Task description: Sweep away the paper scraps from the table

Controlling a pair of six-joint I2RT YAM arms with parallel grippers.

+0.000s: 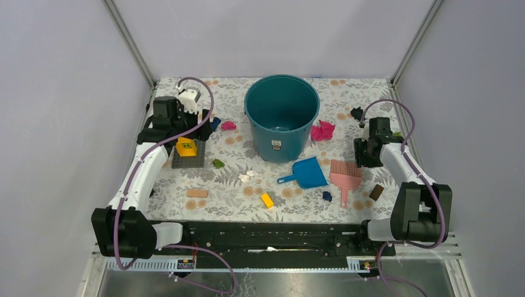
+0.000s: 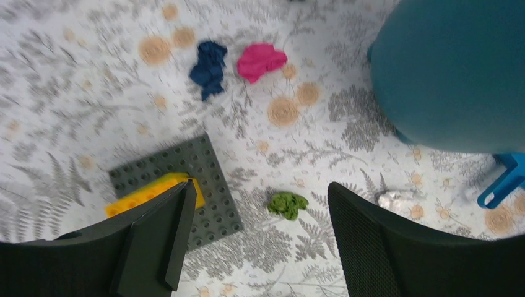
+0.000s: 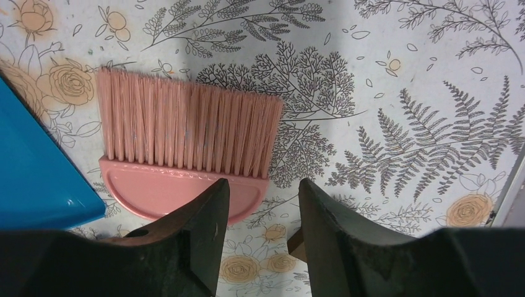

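- Your left gripper [image 2: 259,193] hangs over the left side of the desk [image 1: 229,192]. Its two fingers are spread wide, with nothing between them.
- In the left wrist view, a green scrap [image 2: 286,205] lies on the desk in the gap between the fingers, closer to the right one.
- A white scrap [image 2: 396,199] shows just past the top edge of that right finger.
- Farther out, a dark blue scrap [image 2: 208,68] and a magenta scrap [image 2: 260,60] lie side by side, well apart from the gripper. Both are left of the teal bucket [image 2: 452,68].
- A grey studded plate [image 2: 204,167] carrying a yellow brick [image 2: 145,193] sits partly under the left finger.
- Your right gripper [image 3: 263,189] hovers over the right side of the desk. Its fingers are parted a little and hold nothing.
- The pink brush [image 3: 186,148] lies flat just beyond those fingertips, bristles pointing away. Its base runs under the left finger.
- The blue dustpan [image 3: 37,173] lies just beside the brush on its left.
- From above, a larger magenta scrap [image 1: 322,130] rests against the bucket's right side.
- A black scrap [image 1: 356,113] lies near the far right edge, just beyond the right gripper.
- A second dark blue scrap [image 1: 327,196] lies between the dustpan and the brush handle, toward the near edge.
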